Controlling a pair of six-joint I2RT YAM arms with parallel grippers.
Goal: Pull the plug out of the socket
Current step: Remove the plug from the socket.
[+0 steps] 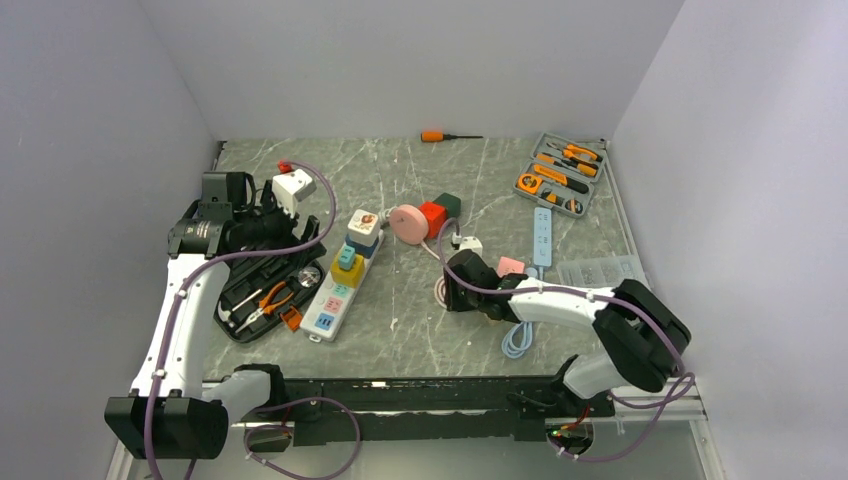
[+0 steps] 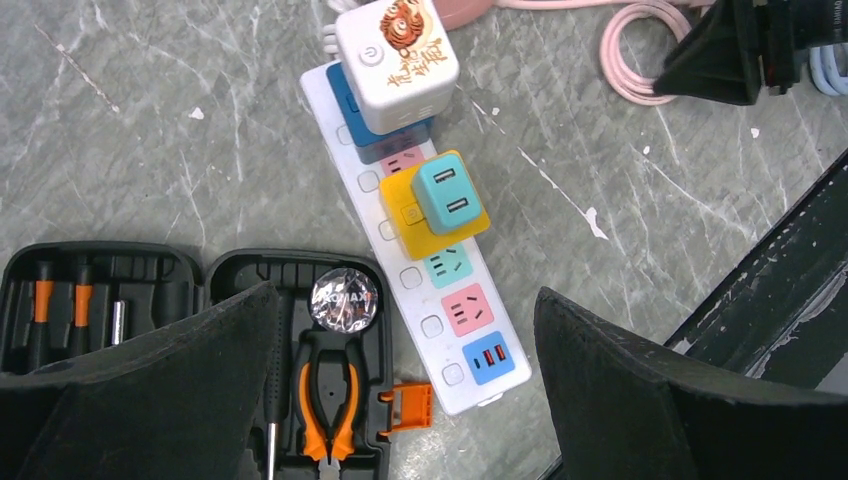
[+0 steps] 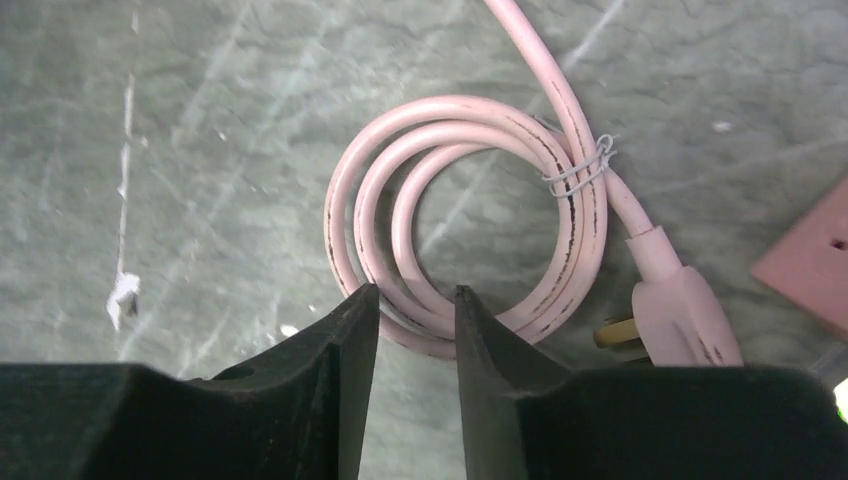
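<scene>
on the white strip [image 2: 412, 277], yellow-and-teal plug [image 2: 437, 205], tiger-printed white plug [image 2: 398, 52]

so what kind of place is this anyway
Probably a robot lab test cell: plain white walls box in a marble-pattern tabletop staged with a power strip and an open tool kit.

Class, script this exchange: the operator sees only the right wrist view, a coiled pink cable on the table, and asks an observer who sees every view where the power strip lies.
Observer: The power strip lies left of that pink coil, beside an open black tool case.
Operator: What is plugged in?
Observer: A white cube adapter at the far end; a yellow adapter carrying a teal one mid-strip.
Operator: Left gripper?
Observer: Open wide, holding nothing.
</scene>
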